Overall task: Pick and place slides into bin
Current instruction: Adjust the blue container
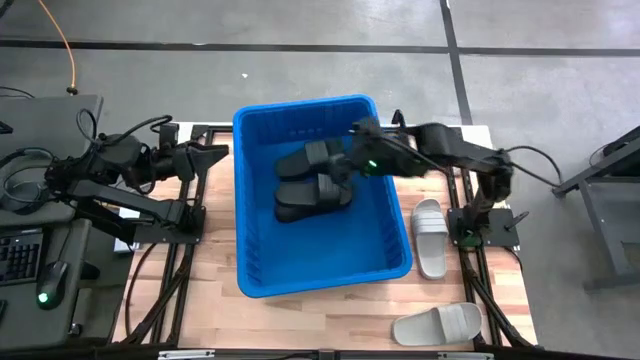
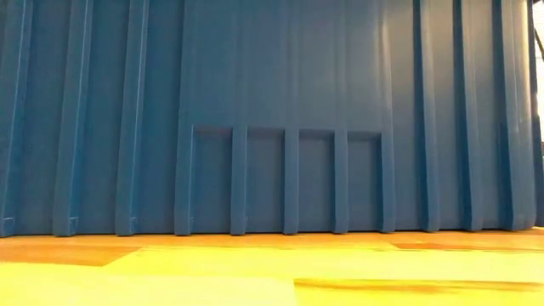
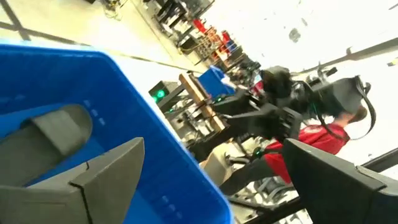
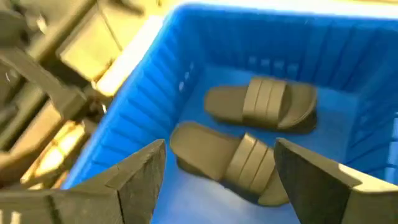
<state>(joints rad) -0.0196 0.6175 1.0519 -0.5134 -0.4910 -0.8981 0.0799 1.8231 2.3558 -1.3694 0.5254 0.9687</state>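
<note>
Right pincer [image 4: 217,180] spread, empty, over bin [image 1: 390,255] w/ two black slides [image 1: 313,195].
Grey slides [image 1: 429,238] on surface should be approached next, strap pinched; left pincer [image 3: 205,180] spread, idle.

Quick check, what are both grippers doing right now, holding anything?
Left gripper: jaws open, holding nothing, beside the bin.
Right gripper: jaws open, holding nothing, above the black slides in the bin.

Grey concrete floor [image 1: 300,70] with dark seams; wooden tabletop [image 1: 330,315]; keyboard [image 1: 18,258] at left desk.
</note>
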